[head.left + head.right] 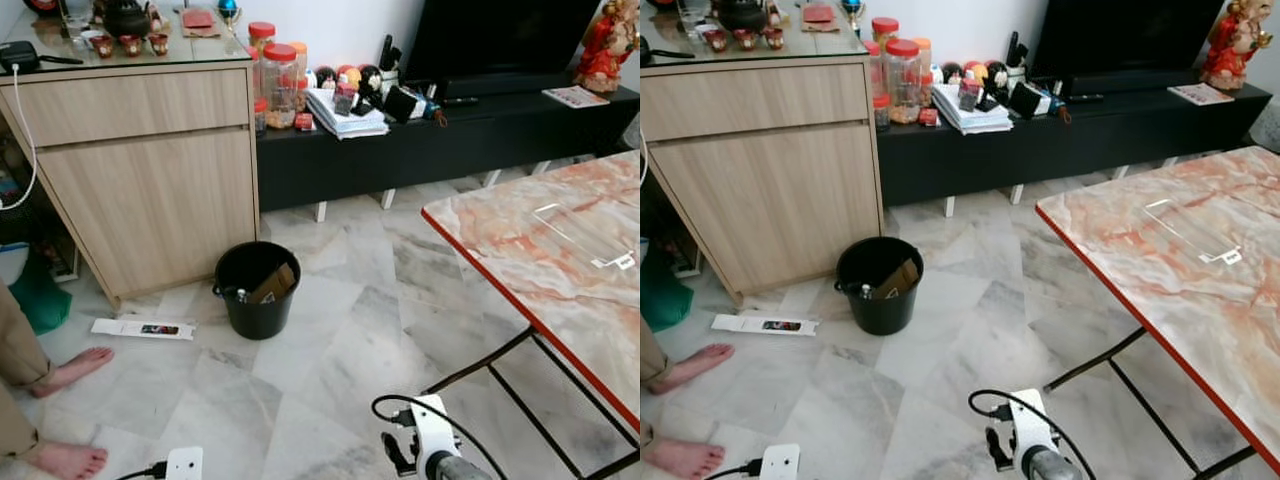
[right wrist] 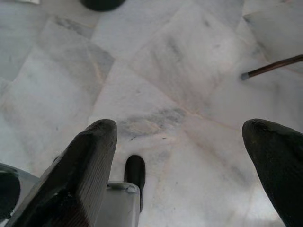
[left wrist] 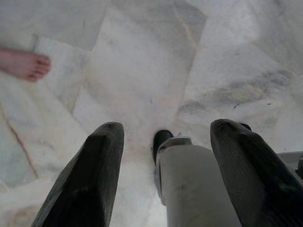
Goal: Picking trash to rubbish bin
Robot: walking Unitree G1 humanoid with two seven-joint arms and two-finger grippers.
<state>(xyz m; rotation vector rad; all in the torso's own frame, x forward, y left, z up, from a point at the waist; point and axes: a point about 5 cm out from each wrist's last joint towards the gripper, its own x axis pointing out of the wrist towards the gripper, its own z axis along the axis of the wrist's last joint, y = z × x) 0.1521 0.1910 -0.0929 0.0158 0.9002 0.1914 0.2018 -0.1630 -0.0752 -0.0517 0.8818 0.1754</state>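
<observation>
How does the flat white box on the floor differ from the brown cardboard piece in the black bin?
The flat white box lies level on the floor tiles beside the bin; the brown cardboard piece leans tilted inside the black bin. The box is long, thin and white with a dark printed patch; the cardboard is shorter and plain brown. Both look like discarded packaging.

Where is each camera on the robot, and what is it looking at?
Left eye view: on the head, looking down at the black bin and the white box; the right arm shows.
Right eye view: beside it, same scene.
Left wrist view: along the open left gripper at the floor and a person's foot.
Right wrist view: along the open right gripper at the floor.
</observation>
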